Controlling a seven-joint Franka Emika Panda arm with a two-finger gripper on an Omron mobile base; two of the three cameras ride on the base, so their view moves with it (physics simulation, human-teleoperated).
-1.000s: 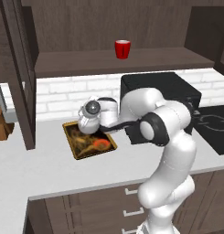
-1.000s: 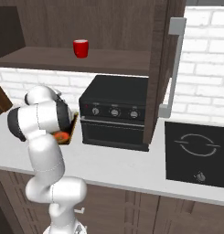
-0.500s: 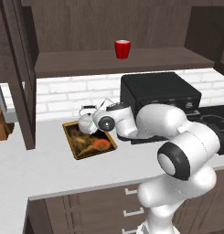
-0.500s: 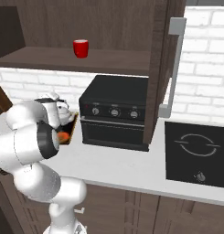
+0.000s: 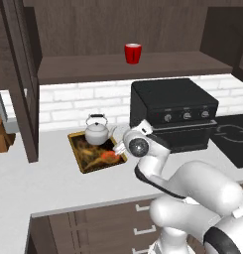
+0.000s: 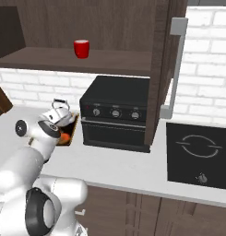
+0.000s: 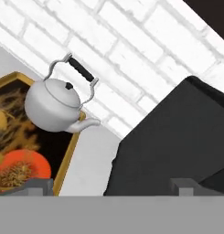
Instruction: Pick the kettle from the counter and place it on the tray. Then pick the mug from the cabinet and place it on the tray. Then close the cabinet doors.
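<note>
Your pale grey table (image 5: pixel 48 178) fronts white brick wall (image 7: pixel 131 55). Squat silver kettle (image 7: pixel 54 104) sits on gold-rimmed dark tray (image 5: pixel 77 155). Pincer (image 7: pixel 111 183) released, empty.

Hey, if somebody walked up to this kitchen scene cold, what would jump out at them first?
Probably the bright red mug, alone on the shelf of the open dark wood cabinet, the strongest colour in the room. Below it, the silver kettle stands on the back of the gold-rimmed tray on the pale counter, left of the black oven. The white arm's gripper is open beside the tray, holding nothing.
</note>
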